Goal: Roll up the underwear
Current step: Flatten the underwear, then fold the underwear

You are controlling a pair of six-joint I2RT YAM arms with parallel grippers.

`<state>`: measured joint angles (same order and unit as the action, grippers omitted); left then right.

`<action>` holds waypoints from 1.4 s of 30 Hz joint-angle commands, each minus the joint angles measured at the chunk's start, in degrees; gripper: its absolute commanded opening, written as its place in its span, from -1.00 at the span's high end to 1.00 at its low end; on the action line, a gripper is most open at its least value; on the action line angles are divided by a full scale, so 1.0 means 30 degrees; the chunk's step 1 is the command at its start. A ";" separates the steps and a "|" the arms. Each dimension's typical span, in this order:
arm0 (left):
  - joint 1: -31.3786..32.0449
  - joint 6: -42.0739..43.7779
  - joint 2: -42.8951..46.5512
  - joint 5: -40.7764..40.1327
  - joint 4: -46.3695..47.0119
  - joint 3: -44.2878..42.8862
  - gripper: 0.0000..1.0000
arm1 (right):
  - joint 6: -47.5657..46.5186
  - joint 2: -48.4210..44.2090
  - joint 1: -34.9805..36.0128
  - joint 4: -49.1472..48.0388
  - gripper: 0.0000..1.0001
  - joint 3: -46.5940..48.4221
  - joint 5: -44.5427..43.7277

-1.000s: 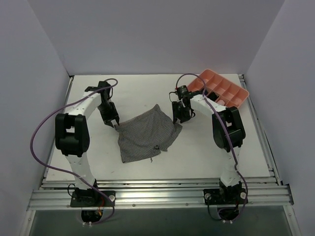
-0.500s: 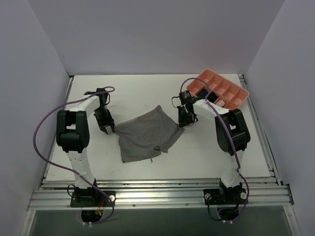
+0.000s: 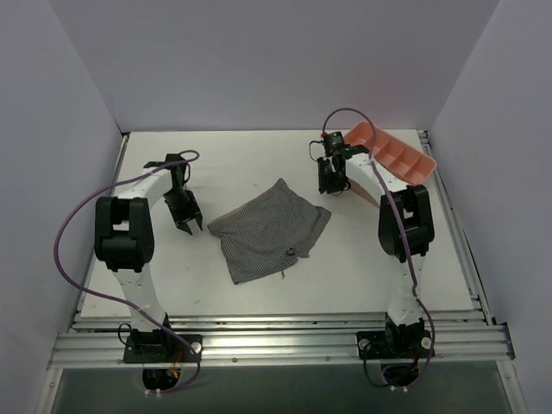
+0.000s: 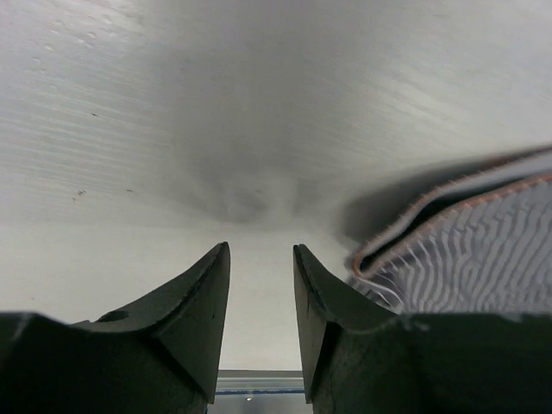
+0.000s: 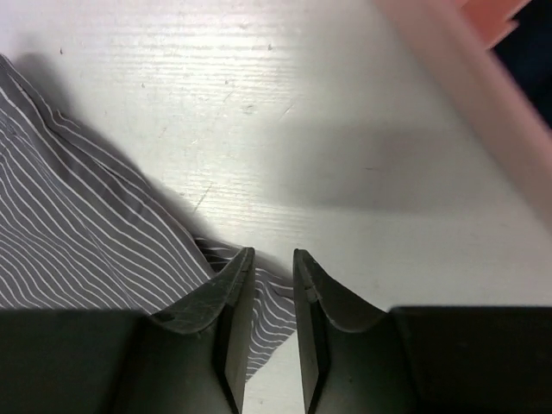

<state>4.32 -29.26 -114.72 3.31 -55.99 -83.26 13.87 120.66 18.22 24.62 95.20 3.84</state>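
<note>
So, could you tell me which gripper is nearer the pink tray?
The right gripper, just beside the pink tray; the left gripper is across the underwear from it.

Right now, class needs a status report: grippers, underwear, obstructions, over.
Left gripper open, empty. Right gripper slightly parted, nothing held. Underwear flat, unrolled, between them. Pink tray far right, clear of it.

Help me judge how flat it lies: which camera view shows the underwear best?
Top external: the whole underwear lies spread out, its outline unobstructed. The left wrist view catches only one hemmed corner; the right wrist view only a striped edge.
</note>
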 commanded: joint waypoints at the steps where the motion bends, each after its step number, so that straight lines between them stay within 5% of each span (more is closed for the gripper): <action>1: -0.0092 -0.0063 0.2465 0.2173 0.1811 -0.0487 0.10 | 0.0059 -0.0520 -0.0009 0.2426 0.57 0.1226 -0.0429; 6: -0.0062 -0.0384 0.2029 0.5193 0.1875 -0.0927 0.06 | 0.1966 -0.3829 0.2125 0.1494 0.44 -0.1494 -0.0283; 11: -0.0091 -0.0443 0.2147 0.6101 0.2840 0.0068 0.02 | 0.4335 -0.5763 0.7250 -0.0263 0.40 -0.3721 -0.0749; 19: -0.0062 -0.0357 0.0945 0.6345 0.2879 0.0920 0.04 | 0.5719 -0.4716 1.2966 -0.3227 0.38 -0.4433 -0.2682; 42: -0.0150 0.0407 0.1091 0.5283 0.4217 0.2910 0.05 | 0.7125 -0.1227 1.6720 -0.3405 0.40 -0.3842 -0.3356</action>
<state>4.32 -28.10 -112.44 18.68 -47.22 -74.94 34.06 115.55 68.45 13.02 83.05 -2.98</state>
